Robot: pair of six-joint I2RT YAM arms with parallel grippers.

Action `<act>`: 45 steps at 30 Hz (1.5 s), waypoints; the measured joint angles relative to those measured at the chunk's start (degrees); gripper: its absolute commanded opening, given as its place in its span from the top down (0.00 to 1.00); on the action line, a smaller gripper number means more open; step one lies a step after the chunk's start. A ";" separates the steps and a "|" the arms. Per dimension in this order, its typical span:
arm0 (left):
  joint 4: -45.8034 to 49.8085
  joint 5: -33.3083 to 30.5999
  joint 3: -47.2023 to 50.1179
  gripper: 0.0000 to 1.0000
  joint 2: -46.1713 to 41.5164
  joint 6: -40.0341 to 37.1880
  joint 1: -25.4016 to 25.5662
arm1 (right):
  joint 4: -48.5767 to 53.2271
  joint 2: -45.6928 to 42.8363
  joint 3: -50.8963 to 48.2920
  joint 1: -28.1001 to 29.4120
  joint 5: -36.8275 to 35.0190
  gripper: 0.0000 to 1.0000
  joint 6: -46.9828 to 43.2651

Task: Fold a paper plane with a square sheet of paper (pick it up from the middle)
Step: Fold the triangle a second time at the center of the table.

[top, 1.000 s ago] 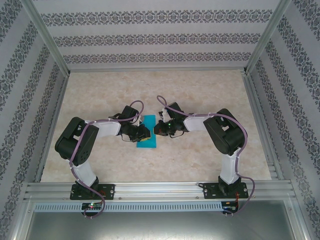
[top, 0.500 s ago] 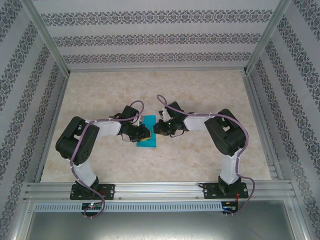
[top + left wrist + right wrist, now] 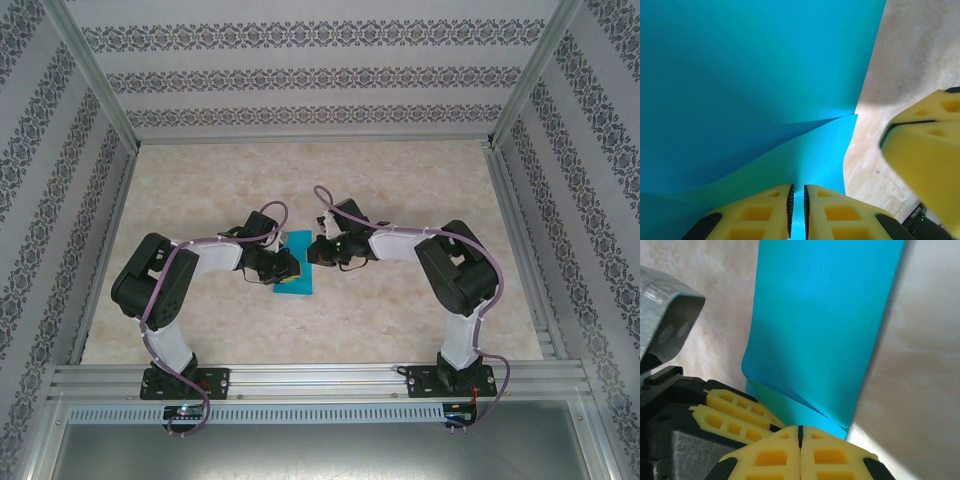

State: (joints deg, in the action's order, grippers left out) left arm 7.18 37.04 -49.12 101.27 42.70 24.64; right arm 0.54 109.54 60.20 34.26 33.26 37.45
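The paper [image 3: 740, 75] is plain teal, jaws yellow, table [image 3: 400, 180] marbled beige.

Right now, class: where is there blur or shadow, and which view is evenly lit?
Left wrist view: the right tool, close to the lens, is blurred, and the thin teal-blue sheet of paper shades the pale marbled table beside its edge. Right wrist view: soft shadow along the paper's right edge. Top external view: even, sharp.

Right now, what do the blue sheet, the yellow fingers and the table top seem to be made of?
Teal-blue sheet of paper: thin matte paper; it curls and folds softly. Yellow fingers: matte, probably moulded plastic or foam, with hollow cells; black strips, perhaps rubber, line their inner faces. Table top: marble-patterned, possibly laminate; the material is not certain from its look.
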 measured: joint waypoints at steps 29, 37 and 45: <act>2.64 -4.33 -3.63 0.86 -0.72 -0.22 0.00 | 6.99 3.08 3.43 0.90 -3.04 0.98 -5.92; 2.86 -5.86 -3.15 0.87 0.90 -0.22 -0.13 | 8.68 3.56 4.50 0.90 -3.21 0.99 -6.58; 1.77 -5.57 -1.68 0.85 0.26 1.31 -1.46 | 11.69 3.58 5.88 1.79 -6.05 1.00 -11.13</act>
State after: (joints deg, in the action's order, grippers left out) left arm 8.95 31.46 -50.81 101.54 44.01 23.18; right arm 12.23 113.12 66.08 36.05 27.20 26.33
